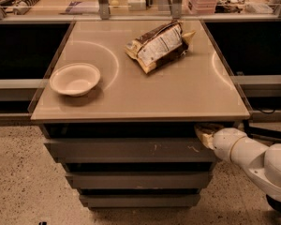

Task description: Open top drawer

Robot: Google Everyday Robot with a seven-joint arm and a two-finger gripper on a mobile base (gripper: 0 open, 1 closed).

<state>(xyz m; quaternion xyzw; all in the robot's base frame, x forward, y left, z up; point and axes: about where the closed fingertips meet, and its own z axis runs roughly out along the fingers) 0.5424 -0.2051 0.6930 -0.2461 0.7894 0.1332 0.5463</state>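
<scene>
Holding gripper (205,134) at upper right corner of top drawer (126,150), just beneath desk (178,108) edge; not showing whether open or closed. Bowl and bag (159,46) on top.

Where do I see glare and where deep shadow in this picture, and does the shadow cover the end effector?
Camera view: pale curved glare streaks lie on the tabletop, beside the bowl and near the right edge; the overhang throws dark shadow above the top drawer; the end effector, at that drawer's upper right corner, sits partly in this shadow; the snack bag is evenly lit.
</scene>
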